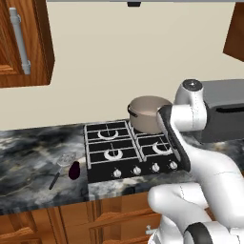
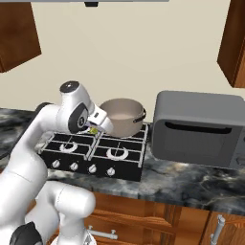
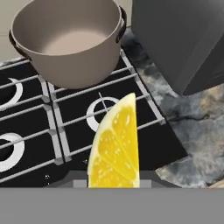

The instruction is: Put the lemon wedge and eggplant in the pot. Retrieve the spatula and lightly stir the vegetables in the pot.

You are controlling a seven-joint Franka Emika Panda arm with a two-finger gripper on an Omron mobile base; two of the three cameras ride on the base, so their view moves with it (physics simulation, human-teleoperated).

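Observation:
My gripper [image 2: 95, 128] hangs over the front right burner, shut on a yellow lemon wedge [image 3: 116, 144]. In the hand view the wedge stands upright and hides the fingertips. The taupe-grey pot [image 3: 70, 70] sits on the back right burner just beyond the wedge, and its pale inside holds nothing. From the base it shows as the pot [image 1: 147, 113] and the pot [image 2: 122, 116]. The dark purple eggplant [image 1: 74, 170] lies on the counter left of the stove. The spatula [image 1: 62, 166] lies beside it, perforated head away from me.
The black gas stove [image 1: 128, 150] has a row of knobs along its front. A grey boxy microwave [image 2: 201, 128] stands right of the pot. Wooden wall cabinets [image 1: 24, 43] hang above the marble counter [image 1: 33, 152].

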